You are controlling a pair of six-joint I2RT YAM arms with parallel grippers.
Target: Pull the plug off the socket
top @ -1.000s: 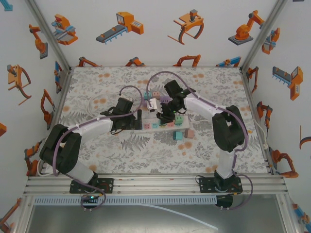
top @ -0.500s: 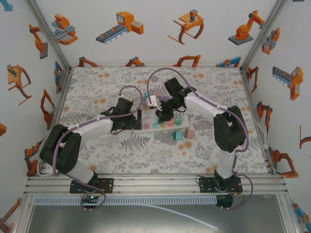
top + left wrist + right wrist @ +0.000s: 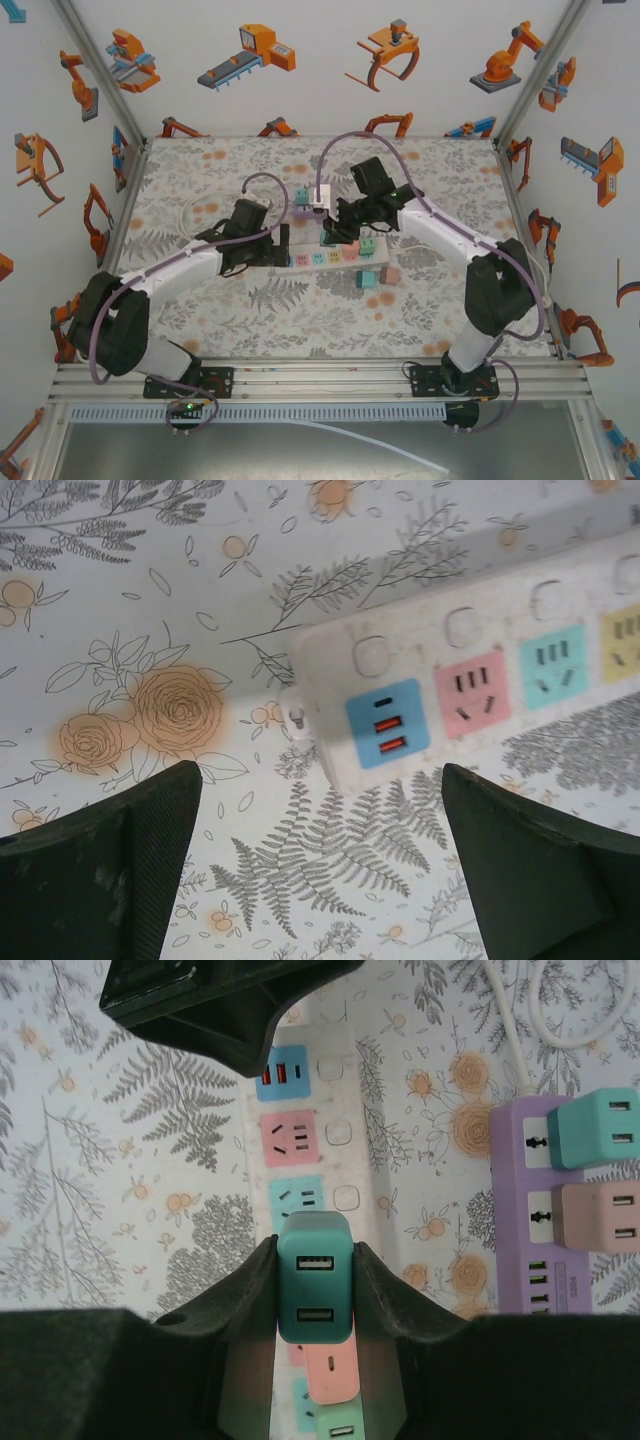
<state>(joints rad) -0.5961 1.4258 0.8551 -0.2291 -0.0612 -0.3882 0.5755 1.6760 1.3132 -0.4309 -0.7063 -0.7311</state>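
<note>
A teal two-port USB plug (image 3: 315, 1280) is clamped between the fingers of my right gripper (image 3: 315, 1295), which is shut on it. It hangs over the white power strip (image 3: 312, 1110), above the strip's yellow socket (image 3: 298, 1200); whether its prongs are free of the strip is hidden. In the top view my right gripper (image 3: 330, 236) sits over the middle of the strip (image 3: 348, 256). My left gripper (image 3: 320, 880) is open just past the strip's USB end (image 3: 385, 725), with bare mat between its fingers (image 3: 110, 865); from above, the left gripper (image 3: 283, 247) is at that left end.
A pink plug (image 3: 333, 1372) and a green plug (image 3: 345, 1425) sit in the same strip. A purple strip (image 3: 540, 1260) beside it carries a teal plug (image 3: 600, 1130) and a pink plug (image 3: 600, 1218). Two loose plugs (image 3: 378, 277) lie in front of the strip. A white cable (image 3: 190, 210) loops at the left.
My right arm has swung its elbow out to the right and the wrist has risen slightly with the teal plug in it. The left arm shifted a little at the strip's end.
</note>
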